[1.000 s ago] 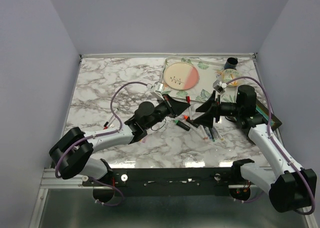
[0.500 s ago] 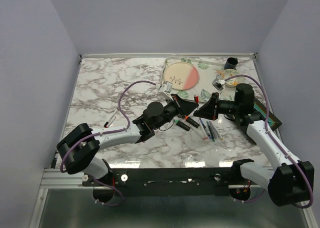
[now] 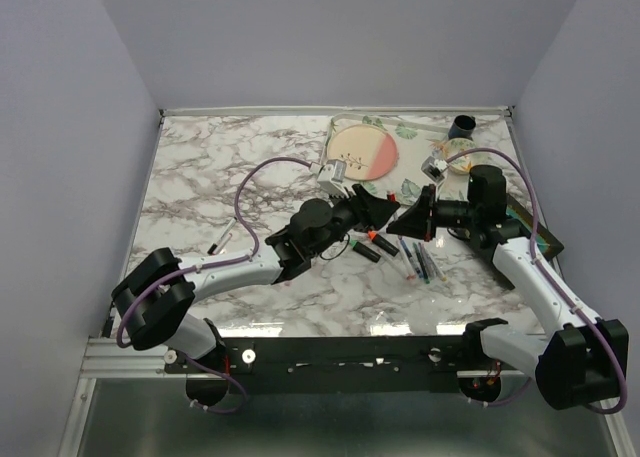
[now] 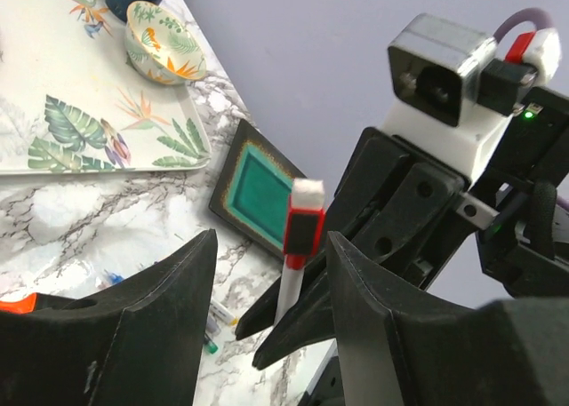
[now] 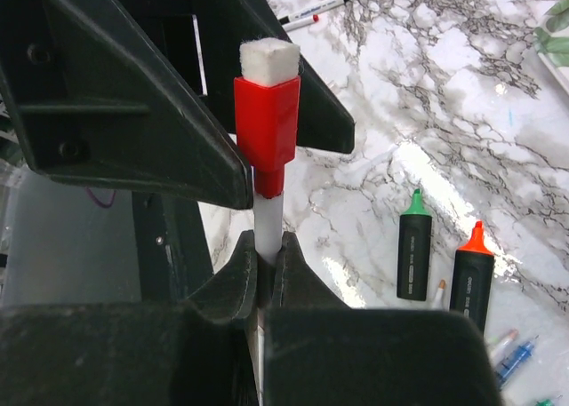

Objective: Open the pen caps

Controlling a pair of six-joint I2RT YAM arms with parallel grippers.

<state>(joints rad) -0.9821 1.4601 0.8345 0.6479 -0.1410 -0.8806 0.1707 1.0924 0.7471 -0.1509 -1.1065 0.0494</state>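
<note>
Item under inspection: the red cap [image 5: 267,122], seated on a white pen [image 5: 269,215], held in the air above the tabletop [image 5: 444,95] between the two arms. The cap is judged not yet removed. The right claw [image 5: 268,277] is clenched on the thin barrel just below the cap, and the pen stands roughly upright out of its tips. The left claw [image 4: 271,246] is released: its two fingers stand either side of the cap with a clear gap on one side only, and the cap sits nearer one finger than the other in the left wrist view. Risk one: with the cap off centre, one finger is likely to meet it first on closing, push it sideways and tilt the pen in the right claw's narrow hold. Risk two: the barrel is slim and smooth, so a pull along it may slide the whole pen out instead of freeing the cap. Risk three: the claws are very close together, and a small misalignment could bring them into contact. Risk four: a cap that pops loose could fall among the highlighters with the green tip [image 5: 414,202] and orange tip [image 5: 477,239] lying below, both apparently uncapped.
</note>
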